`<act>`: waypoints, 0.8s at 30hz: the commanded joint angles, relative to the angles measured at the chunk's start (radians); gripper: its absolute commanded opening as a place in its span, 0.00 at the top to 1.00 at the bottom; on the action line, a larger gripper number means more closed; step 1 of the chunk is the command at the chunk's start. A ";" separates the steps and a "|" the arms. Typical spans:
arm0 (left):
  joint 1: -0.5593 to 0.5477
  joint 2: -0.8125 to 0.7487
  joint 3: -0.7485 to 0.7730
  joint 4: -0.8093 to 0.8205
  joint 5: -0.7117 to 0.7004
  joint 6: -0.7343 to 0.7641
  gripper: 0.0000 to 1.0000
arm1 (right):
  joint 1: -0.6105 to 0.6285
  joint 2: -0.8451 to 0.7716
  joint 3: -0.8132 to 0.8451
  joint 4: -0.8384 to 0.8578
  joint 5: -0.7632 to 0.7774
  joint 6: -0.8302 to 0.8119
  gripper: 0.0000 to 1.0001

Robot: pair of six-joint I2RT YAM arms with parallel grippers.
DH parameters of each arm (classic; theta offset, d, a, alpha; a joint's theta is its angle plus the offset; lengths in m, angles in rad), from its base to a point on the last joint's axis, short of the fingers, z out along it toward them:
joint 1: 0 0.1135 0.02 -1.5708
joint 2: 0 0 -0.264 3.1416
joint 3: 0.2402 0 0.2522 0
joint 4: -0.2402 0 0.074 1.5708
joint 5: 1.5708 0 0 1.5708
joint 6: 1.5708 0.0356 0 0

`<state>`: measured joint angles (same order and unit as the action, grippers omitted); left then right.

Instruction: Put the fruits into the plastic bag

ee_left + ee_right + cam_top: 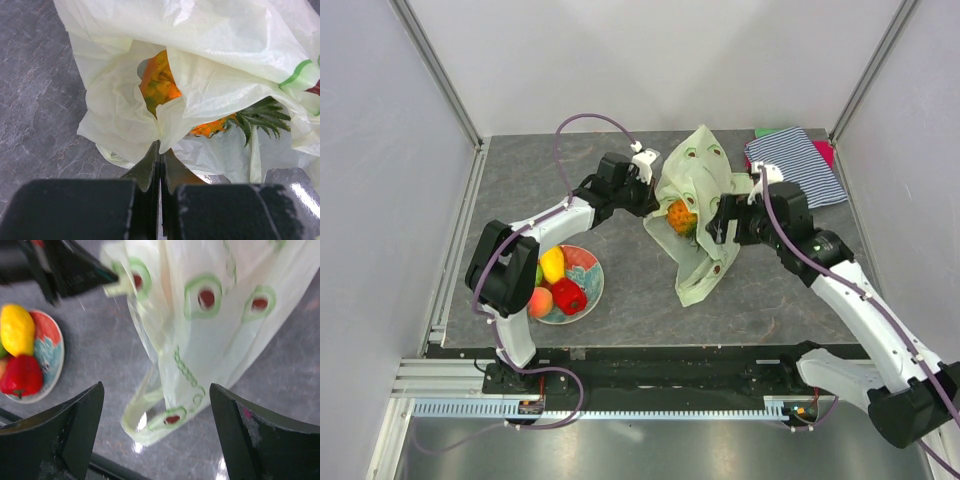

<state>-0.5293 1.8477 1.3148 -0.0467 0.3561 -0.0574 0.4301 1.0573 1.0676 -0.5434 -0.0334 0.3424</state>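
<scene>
- At mid-table, you have the plastic bag (698,190) raised in a crumpled heap, with one loop handle trailing toward the near edge.
- Your left gripper (160,146) has its jaws pressed together, pinching the thin film at the left side of the bag's mouth.
- Inside that mouth sits the pineapple (159,82), orange through the gap, its green leaves fanning right in the left wrist view.
- Your right gripper (156,387) hangs just right of the bag, fingers spread wide and gripping nothing. Whether it touches the film, you cannot tell.
- On the near left, well apart from the bag, the plate (590,290) carries the lemon (552,264), the red pepper piece (568,296) and the peach (540,301).
- At the far right lies the striped cloth (800,165).
</scene>
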 commanded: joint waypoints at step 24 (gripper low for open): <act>0.012 -0.051 0.014 -0.047 -0.023 -0.114 0.98 | 0.256 0.153 -0.454 0.342 -0.097 0.313 0.13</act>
<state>-0.5228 1.8420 1.2900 -0.0795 0.3298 -0.1417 0.6830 1.1828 0.6113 -0.3660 -0.1108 0.6228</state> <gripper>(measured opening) 0.022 0.900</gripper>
